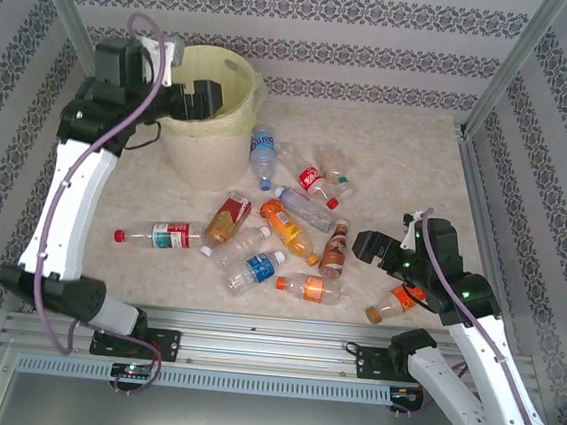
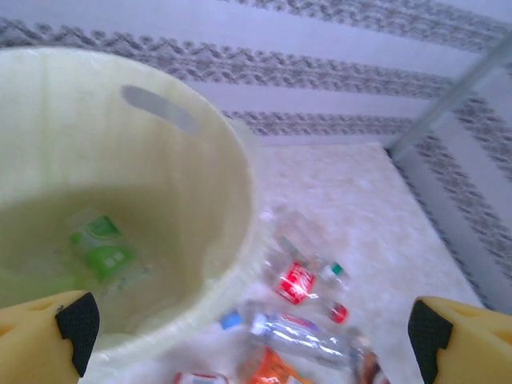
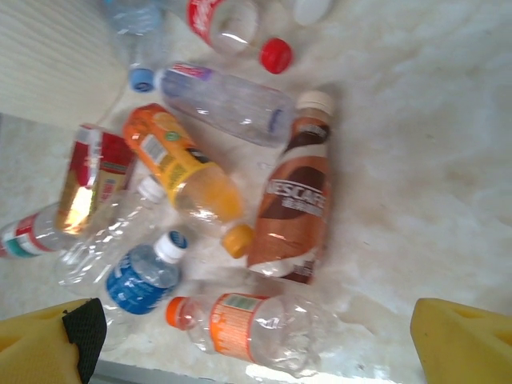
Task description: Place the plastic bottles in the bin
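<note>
- While I watched the top view, the left claw (image 1: 189,98) hung over the bin (image 1: 208,160) at 11 o'clock of the table (image 1: 419,165), jaws spread wide and pinching nothing.
- Left wrist view: the left claw (image 2: 254,340) had its pads at the two lower corners, far apart. The bin (image 2: 200,200) mouth was under them, and one green-labelled bottle (image 2: 100,248) lay inside.
- The loose bottles (image 1: 243,246) lay flat mid-table, at 4 to 5 o'clock from the bin and well apart from the left claw.
- The right claw (image 1: 375,250) sat at the 3 o'clock edge of that pile, jaws spread and empty. I judged it the nearer arm by far.
- Key relation: the brown bottle (image 1: 335,250) lay just beside the right claw at its 9 o'clock, long axis 12-to-6, cap toward 12.
- Right wrist view: the right claw (image 3: 256,344) pads were at the lower corners, so the closing line ran 9-to-3. The brown bottle (image 3: 292,212) was ahead at about 12, its length nearly 12-to-6, crossing that line. I judged a pinch across its body workable.
- The orange-capped bottle (image 3: 248,328) lay closer, between the pads, but its length ran 9-to-3 along the closing line. I reckoned it would need a wrist turn first.
</note>
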Motion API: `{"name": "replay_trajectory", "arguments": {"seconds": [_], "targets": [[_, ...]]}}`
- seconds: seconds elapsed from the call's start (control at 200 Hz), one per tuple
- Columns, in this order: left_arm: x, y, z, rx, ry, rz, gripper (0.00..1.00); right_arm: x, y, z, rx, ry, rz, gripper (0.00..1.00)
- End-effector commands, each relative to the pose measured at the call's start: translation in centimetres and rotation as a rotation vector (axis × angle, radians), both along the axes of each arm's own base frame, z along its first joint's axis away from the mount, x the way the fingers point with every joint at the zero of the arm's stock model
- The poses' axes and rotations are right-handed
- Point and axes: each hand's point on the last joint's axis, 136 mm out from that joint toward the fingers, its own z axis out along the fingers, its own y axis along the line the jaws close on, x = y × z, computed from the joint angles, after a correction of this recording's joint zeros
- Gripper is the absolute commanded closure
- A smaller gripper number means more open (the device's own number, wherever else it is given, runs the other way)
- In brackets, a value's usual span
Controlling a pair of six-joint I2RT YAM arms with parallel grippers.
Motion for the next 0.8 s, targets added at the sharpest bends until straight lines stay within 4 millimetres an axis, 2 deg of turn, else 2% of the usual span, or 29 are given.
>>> {"name": "replay_trajectory", "arguments": {"seconds": [0.0,0.165,0.305,0.41,0.625,0.794], "targets": [[-2.4,-5.0,0.1,-0.114,-0.092,-0.196,0.00,-1.0,-2.3,-2.0,-0.089,0.092,-0.111,0.03],[-6.1,-11.0,-2.6,-0.143,-0.104,-0.383,0.00,-1.0,-4.5,-2.6,-0.173,0.128,-0.219,0.03],[-8.8,-15.3,-4.4,-0.193,-0.084,-0.542,0.00,-1.5,-6.9,-3.2,-0.264,0.192,-0.327,0.03],[-10.9,-18.2,-6.7,-0.221,-0.060,-0.668,0.00,-1.8,-8.5,-3.6,-0.286,0.221,-0.412,0.02],[-14.3,-21.8,-10.8,-0.248,-0.001,-0.830,0.00,-2.3,-10.7,-4.9,-0.272,0.280,-0.534,0.02],[-15.8,-23.6,-13.5,-0.212,0.074,-0.878,0.00,-1.9,-10.8,-7.0,-0.216,0.341,-0.561,0.02]]}}
